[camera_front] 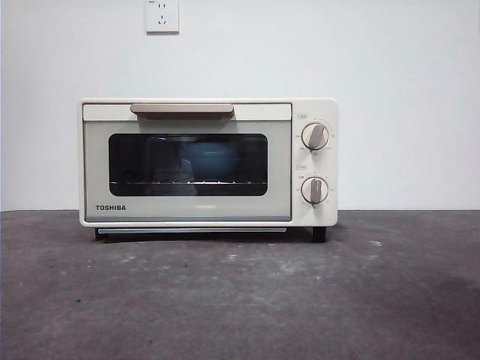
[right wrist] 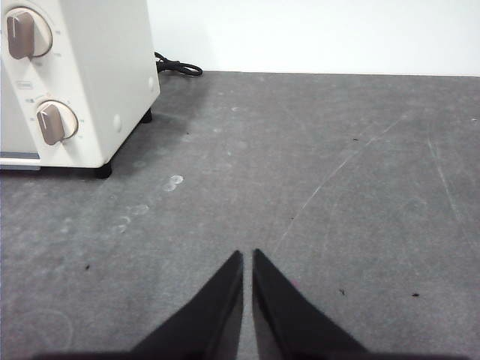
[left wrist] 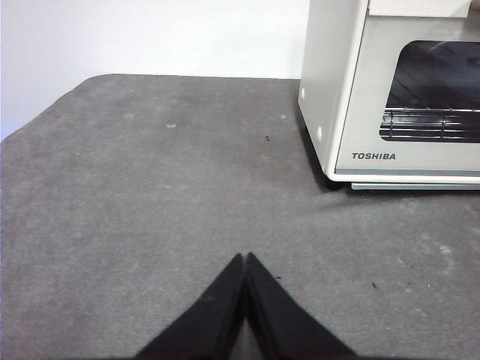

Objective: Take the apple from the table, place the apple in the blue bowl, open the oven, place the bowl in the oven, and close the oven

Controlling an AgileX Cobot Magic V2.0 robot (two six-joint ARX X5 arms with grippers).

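The cream-white oven (camera_front: pixel 208 162) stands on the table (camera_front: pixel 240 300) with its door shut and its beige handle (camera_front: pixel 182 109) at the top. Through the dark glass the blue bowl (camera_front: pixel 212 160) shows dimly on the rack inside. The apple is hidden from view. My left gripper (left wrist: pixel 245 257) is shut and holds nothing, hovering over bare table off the oven's (left wrist: pixel 390 90) left front corner. My right gripper (right wrist: pixel 247 253) is shut too, holding nothing, over the table off the knob side of the oven (right wrist: pixel 75 82). Neither arm appears in the front view.
Two round knobs (camera_front: pixel 315 136) sit on the oven's right panel. A black power cord (right wrist: pixel 178 67) lies behind the oven by the white wall. A wall socket (camera_front: pixel 162 15) is above the oven.
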